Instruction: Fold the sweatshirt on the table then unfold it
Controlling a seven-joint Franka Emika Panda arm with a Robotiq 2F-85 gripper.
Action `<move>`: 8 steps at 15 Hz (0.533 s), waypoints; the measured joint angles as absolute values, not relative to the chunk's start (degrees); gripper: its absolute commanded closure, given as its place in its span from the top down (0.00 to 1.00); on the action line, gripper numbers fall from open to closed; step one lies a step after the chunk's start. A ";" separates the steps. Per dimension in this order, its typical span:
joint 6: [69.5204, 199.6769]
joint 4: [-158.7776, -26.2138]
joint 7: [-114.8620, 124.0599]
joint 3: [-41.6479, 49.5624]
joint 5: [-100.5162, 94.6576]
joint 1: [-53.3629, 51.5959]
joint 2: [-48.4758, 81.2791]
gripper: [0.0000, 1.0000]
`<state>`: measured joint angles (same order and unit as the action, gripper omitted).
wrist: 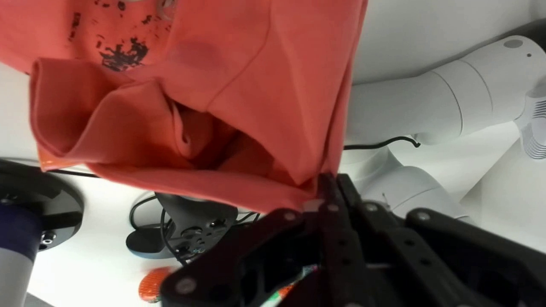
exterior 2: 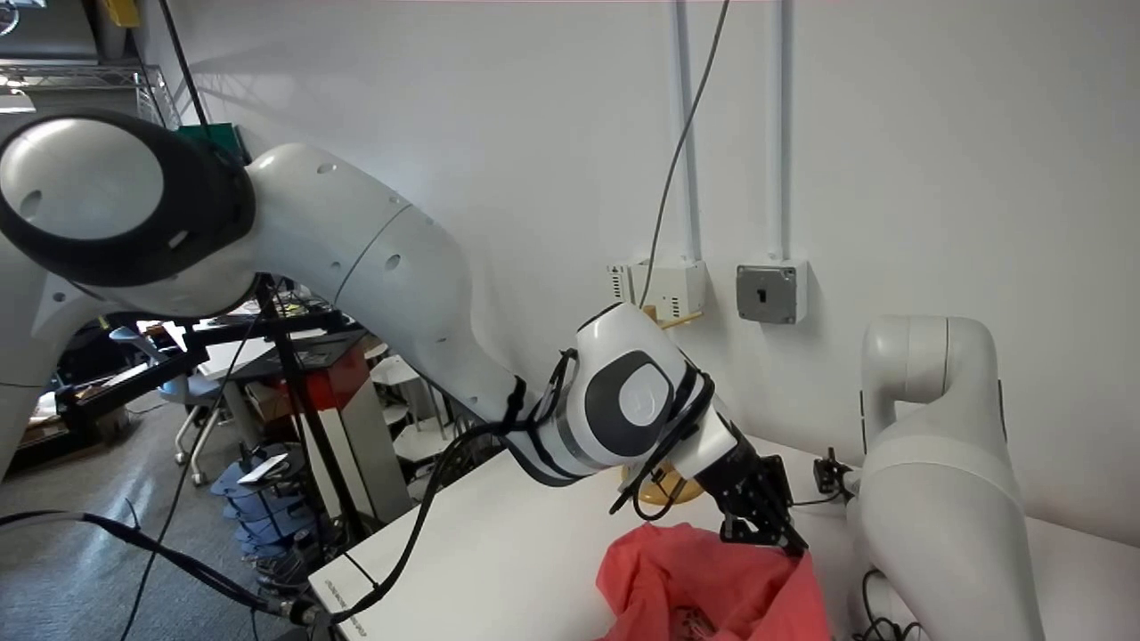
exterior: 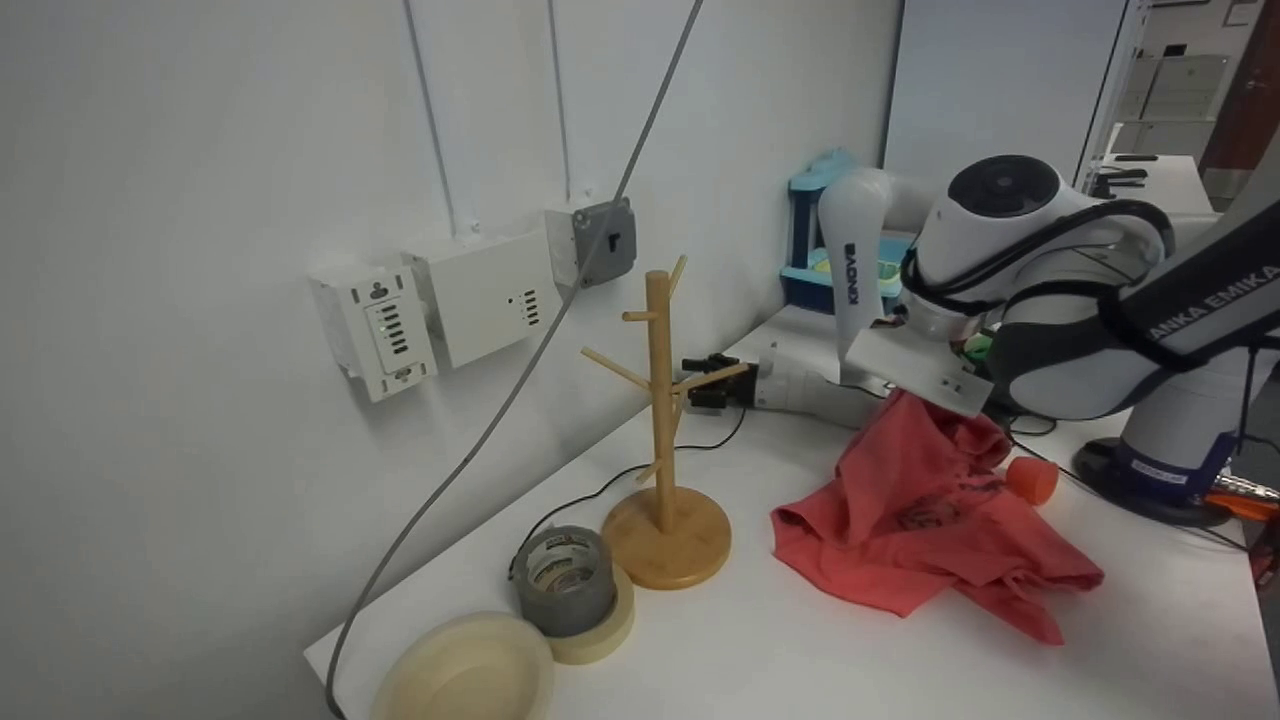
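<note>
Because the nearly closed pincer [wrist: 335,181] grips just a pinch of sweatshirt [exterior: 925,525], a sharp tug could free it.

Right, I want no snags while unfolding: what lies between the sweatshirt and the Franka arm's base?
An orange cup-shaped object beside the sweatshirt, seen in an exterior view; a dark cable runs there too, clearest in the wrist view.

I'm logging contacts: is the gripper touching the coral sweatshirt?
Touching: the wrist view shows the gripper shut on the coral sweatshirt, its cloth gathered into the jaws.
</note>
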<state>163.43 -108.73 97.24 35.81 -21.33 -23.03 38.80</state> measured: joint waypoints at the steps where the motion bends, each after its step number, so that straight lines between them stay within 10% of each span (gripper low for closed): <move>1: 163.43 -108.36 97.69 36.17 -21.33 -23.23 39.28 0.36; 8: 163.42 -108.23 101.79 42.39 -21.35 -28.55 41.64 0.88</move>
